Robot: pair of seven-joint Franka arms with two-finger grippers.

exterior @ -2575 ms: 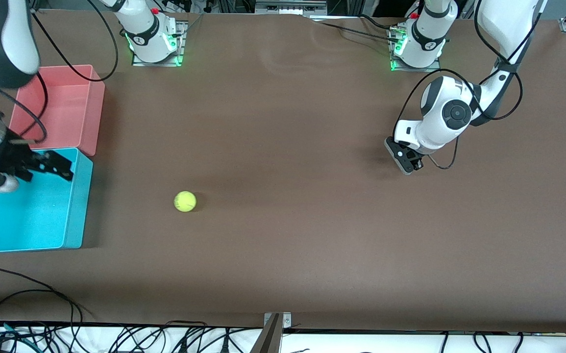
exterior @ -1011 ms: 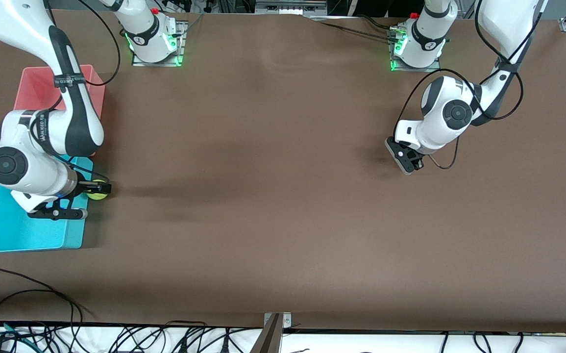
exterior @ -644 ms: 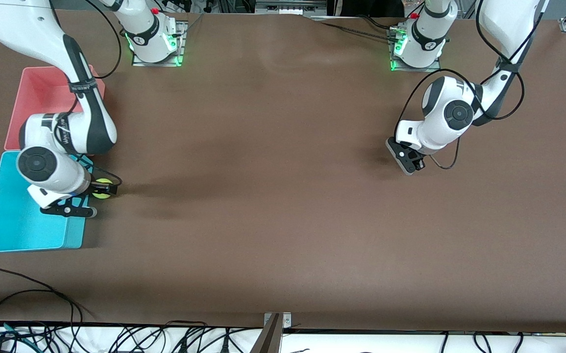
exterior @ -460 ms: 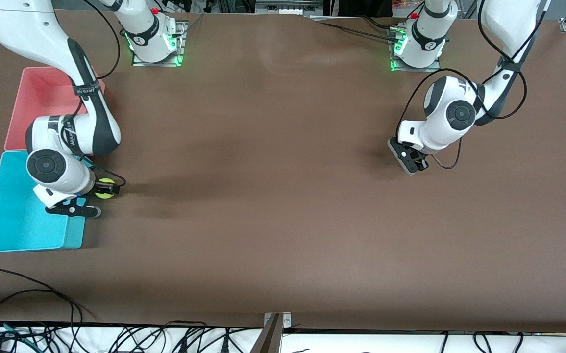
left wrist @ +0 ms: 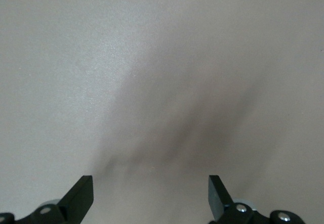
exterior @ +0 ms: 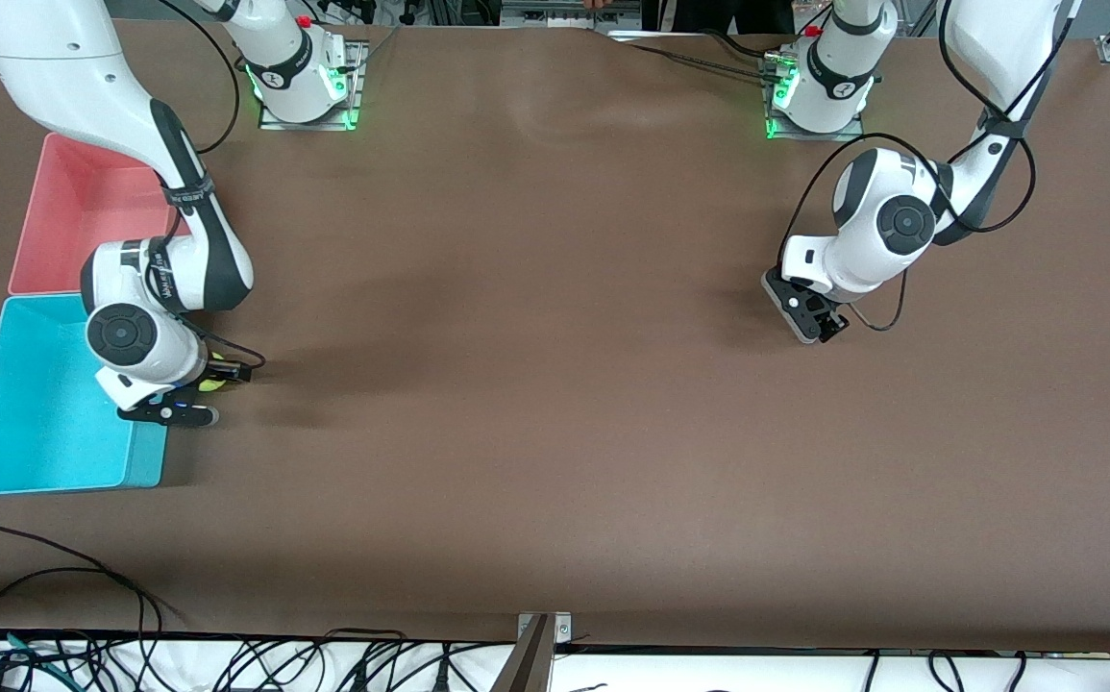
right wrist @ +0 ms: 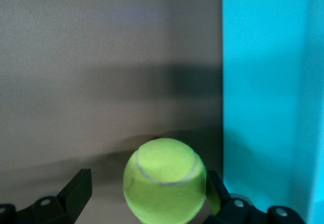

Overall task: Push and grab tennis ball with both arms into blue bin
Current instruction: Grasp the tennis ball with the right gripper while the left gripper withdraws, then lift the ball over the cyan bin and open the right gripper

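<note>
Front view: the blue bin (exterior: 45, 461) serves as landmark, at the right arm's end of the table, with the pink bin (exterior: 64, 231) touching its wall farther from the camera. The right gripper (exterior: 197, 394) is low just beside the bin's outer wall, and the tennis ball (exterior: 212, 383) shows as a yellow sliver between its fingers, outside the bin. Over the last second the right arm's wrist has slid off the bin toward open table while the ball has stayed close to the wall. The left gripper (exterior: 809, 312) hangs well apart from the bin, waiting; its jaws have just spread

Left wrist view: both fingers (left wrist: 81, 196) stand wide apart over bare table, holding nothing

Right wrist view: the ball (right wrist: 164, 179) sits between widely spread fingers (right wrist: 76, 191); one pad is near or touching it, the other clearly off, so it looks cradled, not clamped. The bin's wall (right wrist: 263, 92) rises just beside it

Judgement: pushing is finished; closing, lifting and clearing the wall remain
</note>
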